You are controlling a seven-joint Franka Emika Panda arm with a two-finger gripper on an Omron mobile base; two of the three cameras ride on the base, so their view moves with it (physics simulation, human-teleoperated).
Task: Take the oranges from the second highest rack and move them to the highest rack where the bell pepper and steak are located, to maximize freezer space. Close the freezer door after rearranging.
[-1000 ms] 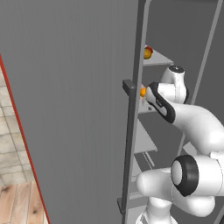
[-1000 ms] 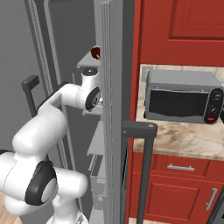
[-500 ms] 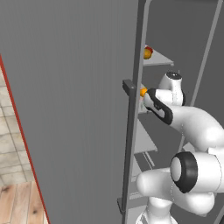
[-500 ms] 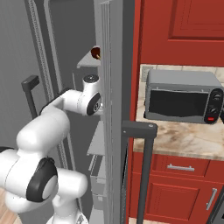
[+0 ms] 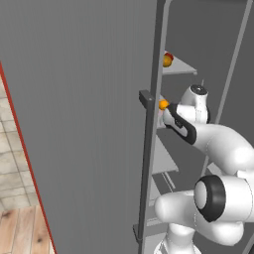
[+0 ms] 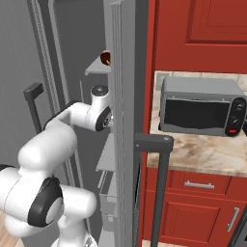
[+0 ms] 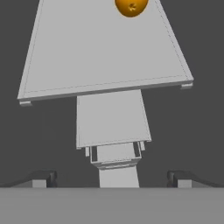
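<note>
Above the second highest rack (image 7: 105, 57) my pincer (image 7: 111, 178) hangs spread and empty; one orange (image 7: 131, 6) rests at that rack's far edge, another orange (image 5: 167, 61) sits on the highest rack (image 5: 181, 66) beside the bell pepper (image 6: 105, 58).

Orange (image 7: 131, 6) cut by hand view's top edge, only lower part shows. Second rack (image 5: 159, 124) mostly hidden behind freezer door (image 5: 74, 124) edge and arm in left base view; orange there (image 5: 163, 104) almost wholly in view beside door edge. Top rack (image 5: 178, 67): its orange (image 5: 167, 61) partly behind door, red thing behind it barely visible. In right base view pepper (image 6: 104, 58) cut by door edge (image 6: 123, 120); gripper itself hidden behind it.
</note>
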